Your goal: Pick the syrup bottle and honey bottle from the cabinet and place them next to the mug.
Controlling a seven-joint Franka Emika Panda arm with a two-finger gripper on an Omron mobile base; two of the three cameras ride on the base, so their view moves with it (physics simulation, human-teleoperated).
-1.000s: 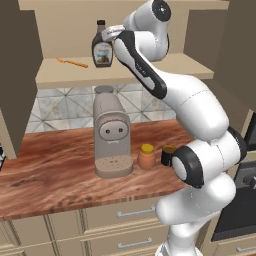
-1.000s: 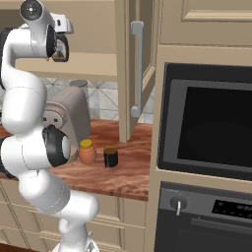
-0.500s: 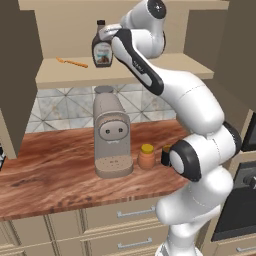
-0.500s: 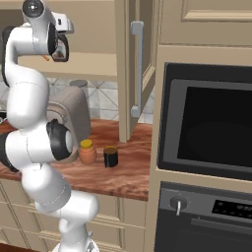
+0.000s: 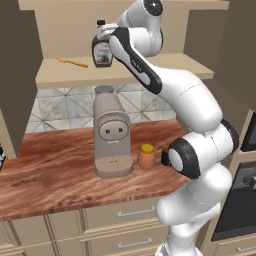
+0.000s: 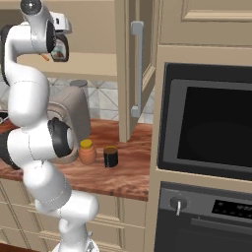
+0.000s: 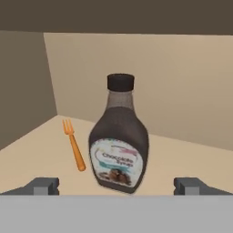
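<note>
honey bottle (image 5: 146, 156) is set by mug (image 6: 110, 156) | syrup bottle (image 7: 119, 141) is left on cabinet (image 5: 125, 75) shelf | gripper (image 7: 116, 186) is spread short of it, ungrasped

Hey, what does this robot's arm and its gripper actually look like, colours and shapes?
The arm is glossy white, built of rounded, tube-like segments joined by dark grey to black ring joints. No cables show. The gripper ends in two small dark grey, blocky finger tips.
</note>
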